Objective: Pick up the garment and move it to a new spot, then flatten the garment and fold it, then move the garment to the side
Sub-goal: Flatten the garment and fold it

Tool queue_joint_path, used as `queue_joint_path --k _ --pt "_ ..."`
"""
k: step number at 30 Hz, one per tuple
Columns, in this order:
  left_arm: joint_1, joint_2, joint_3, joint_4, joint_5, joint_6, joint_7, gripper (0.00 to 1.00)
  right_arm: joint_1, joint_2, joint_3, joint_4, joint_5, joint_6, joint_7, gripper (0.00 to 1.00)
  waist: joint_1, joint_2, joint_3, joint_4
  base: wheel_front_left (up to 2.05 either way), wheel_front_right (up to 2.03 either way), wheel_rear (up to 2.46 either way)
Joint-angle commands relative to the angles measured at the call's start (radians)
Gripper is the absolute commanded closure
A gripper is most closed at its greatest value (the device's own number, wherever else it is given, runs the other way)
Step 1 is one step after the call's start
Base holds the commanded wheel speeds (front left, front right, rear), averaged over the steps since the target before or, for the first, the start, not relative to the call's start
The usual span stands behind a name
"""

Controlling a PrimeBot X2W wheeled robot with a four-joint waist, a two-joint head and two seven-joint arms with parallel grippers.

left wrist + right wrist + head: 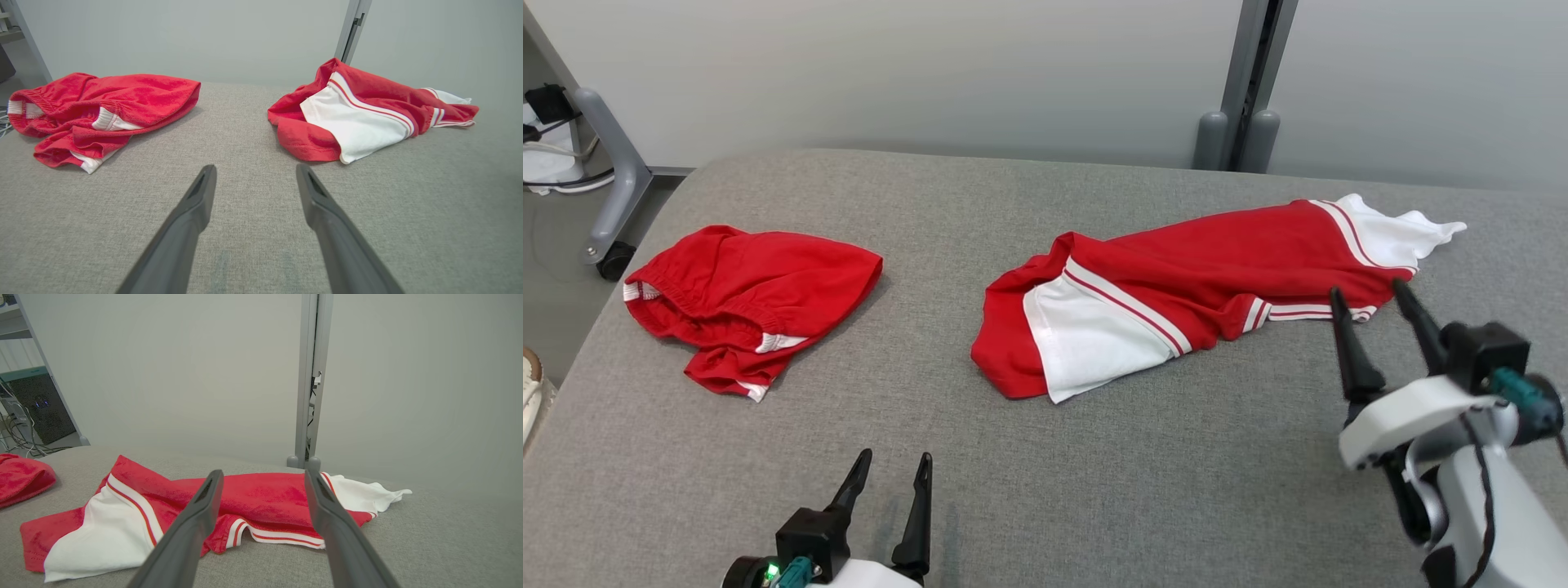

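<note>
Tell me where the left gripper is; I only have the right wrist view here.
Observer: The left gripper sits low by the near edge of the grey table, jaws open, touching neither garment.
Operator: Describe the red cloth at my picture's left edge.
Observer: That is a second red garment, crumpled, with an elastic band. It lies apart, to the left of the red and white garment.
Operator: Say how the right gripper sits from above.
Observer: The right gripper is open, its tips at the near hem of the red and white garment's right end, holding nothing.
</note>
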Motion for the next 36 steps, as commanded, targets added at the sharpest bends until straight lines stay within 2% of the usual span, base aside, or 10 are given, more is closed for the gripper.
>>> queue_joint_path --k 1,7,12,20,28,36 --pt "0.01 0.004 0.006 -0.003 0.005 -0.003 0.0 0.0 0.018 0.003 0.001 -0.014 0.0 0.0 -0.005 0.0 0.0 0.0 -0.002 0.001 0.0 0.0 0.0" --pt "0.035 0.004 0.022 -0.001 0.018 -0.002 0.0 0.0 0.148 0.069 -0.028 -0.078 0.003 0.0 -0.005 0.0 0.0 0.0 -0.041 0.0 0.0 0.0 0.0" --pt "0.071 0.004 0.057 0.001 0.036 -0.001 0.0 0.0 0.234 0.094 -0.052 -0.113 -0.025 0.0 -0.005 0.0 0.0 0.0 -0.081 -0.029 0.0 0.0 0.0" --pt "0.115 0.004 0.115 -0.004 0.073 -0.017 0.0 0.0 0.346 0.098 -0.055 -0.158 -0.05 0.0 -0.005 0.0 0.0 0.0 -0.123 -0.082 0.0 0.0 0.0" --pt "0.135 0.004 0.145 -0.019 0.074 -0.007 0.0 0.0 0.432 0.098 -0.067 -0.177 -0.045 0.0 -0.005 0.0 0.0 0.0 -0.137 -0.1 0.0 0.0 0.0" --pt "0.116 0.004 0.147 -0.03 0.075 -0.009 0.0 0.0 0.434 0.099 -0.049 -0.177 -0.059 0.0 -0.005 0.0 0.0 0.0 -0.117 -0.094 0.0 0.0 0.0"
